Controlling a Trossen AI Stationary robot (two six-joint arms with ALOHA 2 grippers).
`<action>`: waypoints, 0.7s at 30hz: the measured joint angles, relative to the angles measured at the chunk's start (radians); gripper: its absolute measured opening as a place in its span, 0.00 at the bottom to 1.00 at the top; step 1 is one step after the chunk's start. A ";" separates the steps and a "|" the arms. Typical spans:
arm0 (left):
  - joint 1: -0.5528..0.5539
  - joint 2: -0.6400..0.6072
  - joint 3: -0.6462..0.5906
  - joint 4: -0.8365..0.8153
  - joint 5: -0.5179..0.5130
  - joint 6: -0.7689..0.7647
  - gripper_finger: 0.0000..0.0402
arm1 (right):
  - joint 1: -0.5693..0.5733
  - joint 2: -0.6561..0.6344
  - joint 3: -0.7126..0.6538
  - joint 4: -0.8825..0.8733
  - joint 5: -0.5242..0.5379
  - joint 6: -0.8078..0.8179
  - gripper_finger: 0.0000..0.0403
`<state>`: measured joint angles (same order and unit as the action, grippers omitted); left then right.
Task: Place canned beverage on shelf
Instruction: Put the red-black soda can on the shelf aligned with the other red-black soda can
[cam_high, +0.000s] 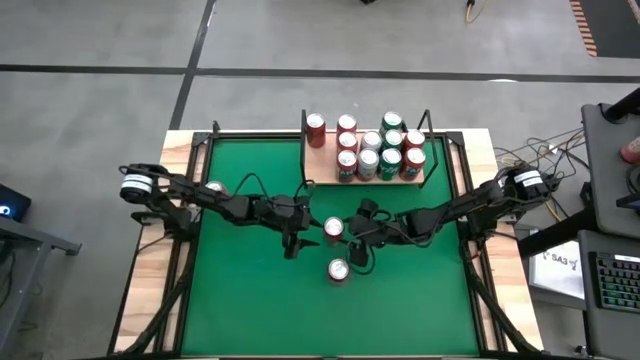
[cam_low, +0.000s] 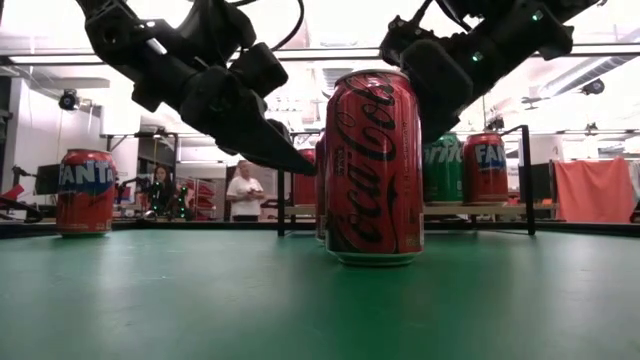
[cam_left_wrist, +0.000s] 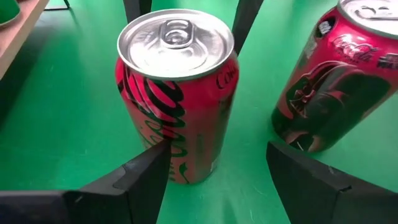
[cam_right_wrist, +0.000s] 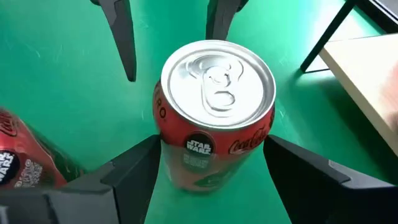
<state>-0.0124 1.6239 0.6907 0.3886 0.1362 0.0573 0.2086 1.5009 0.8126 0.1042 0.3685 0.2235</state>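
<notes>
Coke can (cam_right_wrist: 214, 118) upright between right gripper's (cam_right_wrist: 208, 180) parted fingers.

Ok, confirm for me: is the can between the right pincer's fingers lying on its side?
No, the Coca-Cola can stands upright on the green felt, its silver lid facing up between the right pincer's open fingers.

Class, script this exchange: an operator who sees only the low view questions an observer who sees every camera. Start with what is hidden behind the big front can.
Operator: What is behind the front can?
Observer: A second can stands upright there, with the left tool and the right tool reaching it from opposite sides.
Operator: Is the left tool gripping it?
Observer: No, it is open. One finger is close against the can's side and the other stands clearly apart.
</notes>
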 joint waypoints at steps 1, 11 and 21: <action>0.000 0.002 0.000 0.004 -0.001 -0.003 0.63 | -0.001 0.000 -0.001 0.004 0.000 0.000 0.68; 0.001 0.011 -0.002 0.016 -0.003 -0.016 0.63 | -0.011 0.015 -0.004 0.090 -0.001 -0.002 0.68; 0.002 0.014 -0.005 0.004 -0.008 -0.017 0.63 | -0.020 0.091 -0.003 0.181 0.006 -0.023 0.68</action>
<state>-0.0109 1.6375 0.6857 0.3925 0.1278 0.0402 0.1883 1.5919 0.8097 0.2849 0.3742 0.2003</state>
